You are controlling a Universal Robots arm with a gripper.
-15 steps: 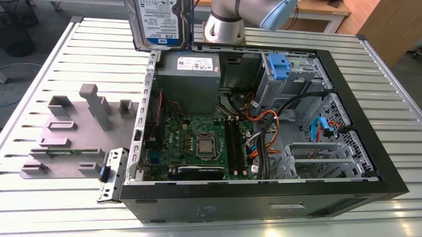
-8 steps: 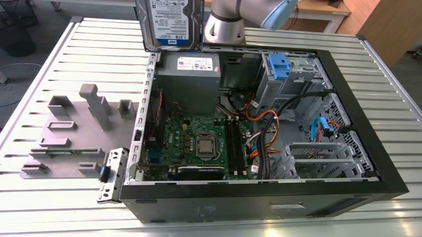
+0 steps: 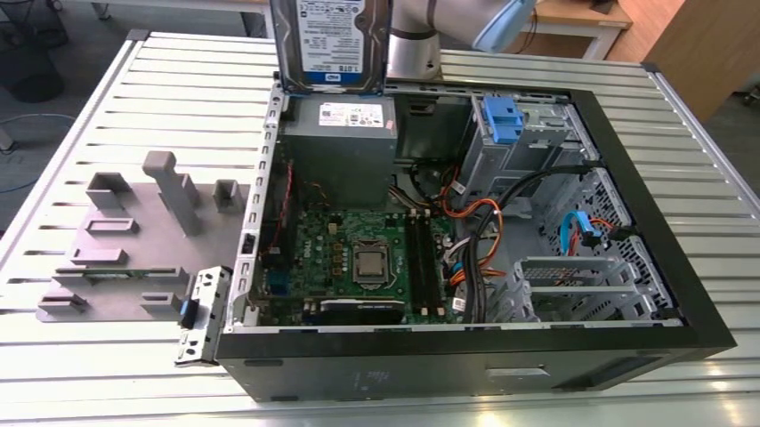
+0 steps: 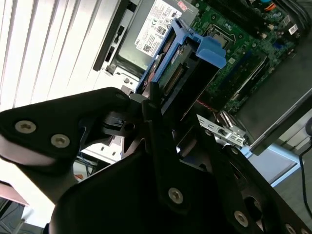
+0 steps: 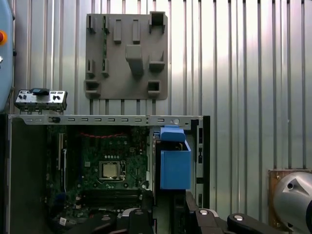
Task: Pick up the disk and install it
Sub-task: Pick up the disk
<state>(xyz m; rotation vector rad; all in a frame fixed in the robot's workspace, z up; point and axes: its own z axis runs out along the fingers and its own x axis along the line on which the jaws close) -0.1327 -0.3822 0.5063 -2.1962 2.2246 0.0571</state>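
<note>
The tool [image 4: 163, 105] is clenched on the disk [image 3: 333, 36], holding it upright at about 12 o'clock in the exterior view, just above the far rim of the open computer case [image 3: 475, 365]. The grey power supply [image 3: 344, 133] sits directly beneath it. In the second wrist view the disk's blue end tab [image 4: 213, 48] faces the motherboard [image 4: 243, 53]. A grey fixture plate [image 3: 142, 253] lies on the slatted surface [image 3: 713, 133] at 9 o'clock of the case
</note>
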